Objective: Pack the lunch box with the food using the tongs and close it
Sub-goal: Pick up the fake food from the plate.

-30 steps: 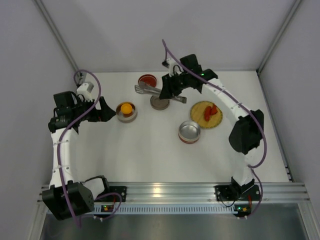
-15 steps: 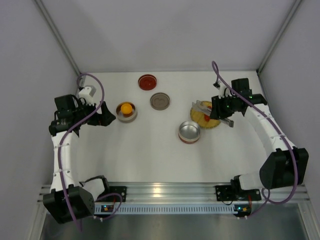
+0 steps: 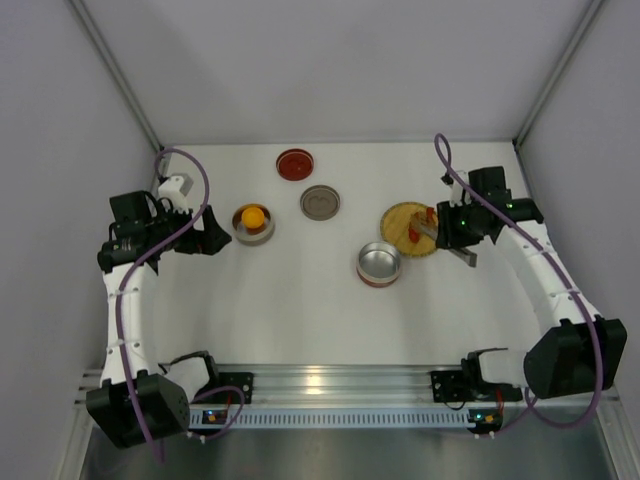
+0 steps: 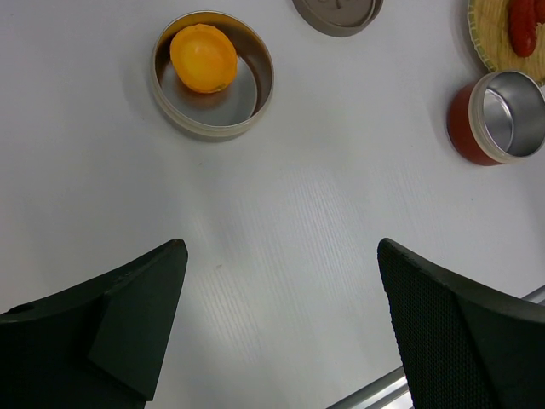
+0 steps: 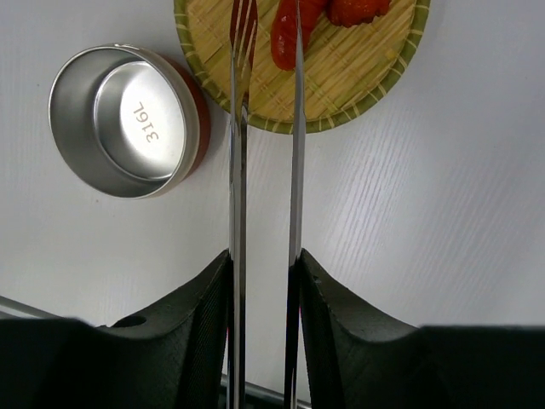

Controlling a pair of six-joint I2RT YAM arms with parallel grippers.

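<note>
My right gripper [image 5: 264, 260] [image 3: 443, 233] is shut on the grey metal tongs [image 5: 237, 170], one finger pressing each arm. The tongs' tips reach over the yellow woven plate [image 5: 349, 72] [image 3: 398, 215] and straddle an elongated red food piece [image 5: 285, 38]; another red piece [image 5: 353, 8] lies beside it. The round orange food [image 4: 204, 58] [image 3: 253, 215] sits in a steel lunch box tin [image 4: 260, 94]. An empty red-sided lunch box tin [image 5: 128, 119] [image 3: 379, 264] stands left of the plate. My left gripper [image 4: 281, 247] [image 3: 208, 232] hangs open above bare table, left of the orange's tin.
A grey round lid [image 3: 320, 202] [image 4: 338, 13] and a red round lid [image 3: 295, 163] lie at the back of the white table. Grey walls close in the back and both sides. An aluminium rail [image 3: 330, 380] runs along the near edge.
My right arm has swung from the back middle to the right, carrying the tongs, whose tips now lie over the plate. The tongs' arms are squeezed slightly closer. The left arm barely moved.
</note>
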